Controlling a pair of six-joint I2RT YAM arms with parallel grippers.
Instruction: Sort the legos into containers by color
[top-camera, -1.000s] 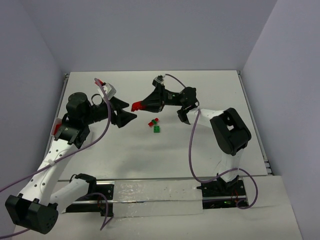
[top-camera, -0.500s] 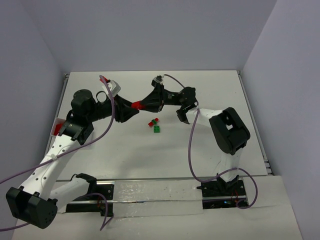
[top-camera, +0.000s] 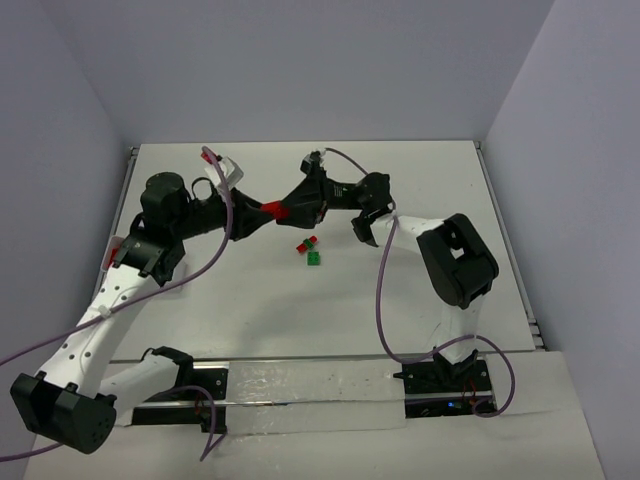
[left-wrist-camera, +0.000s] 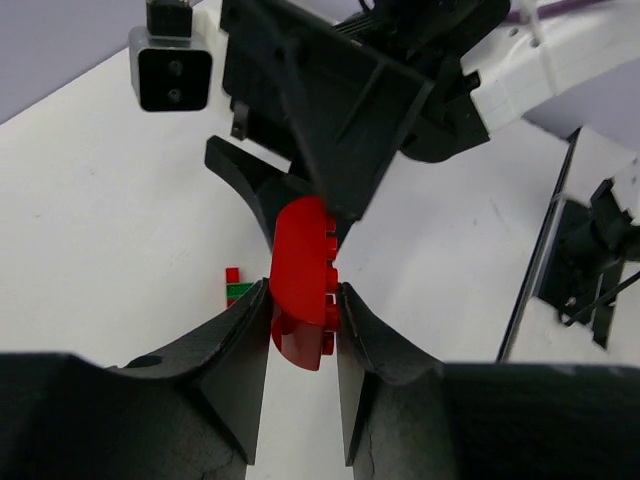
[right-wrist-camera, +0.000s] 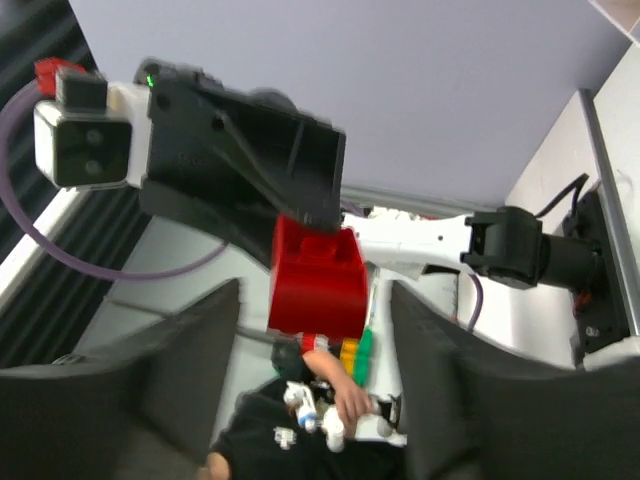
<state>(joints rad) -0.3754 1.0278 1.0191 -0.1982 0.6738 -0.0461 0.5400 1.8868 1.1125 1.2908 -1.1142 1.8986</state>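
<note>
Now: two claws meet at one red brick

From above I see the left claw (top-camera: 262, 211) and the right claw (top-camera: 281, 209) tip to tip over the far half of the worktop (top-camera: 420, 300). A red brick (top-camera: 271, 210) sits between them, up off the surface. Toward the near edge from there, a red-and-green pair (top-camera: 308, 243) and a green brick (top-camera: 314, 258) lie on the worktop, close together and apart from both claws.

On my left wrist view the left claw is closed narrow on the red brick (left-wrist-camera: 300, 275), with its two fingers (left-wrist-camera: 235, 350) pressing the brick's lower sides. The right claw's black fingers (left-wrist-camera: 340, 120) reach in from the far side to the brick's upper end. Whether they touch it I cannot tell from here. The red-and-green pair (left-wrist-camera: 235, 288) shows on the worktop beyond, left of the brick.

On my right wrist view the right claw stands wide. Its fingers (right-wrist-camera: 185, 375) are blurred at either side, and a gap shows between each one and the red brick (right-wrist-camera: 318, 280). The brick hangs from the left claw's dark fingers (right-wrist-camera: 265, 155) above it.
</note>
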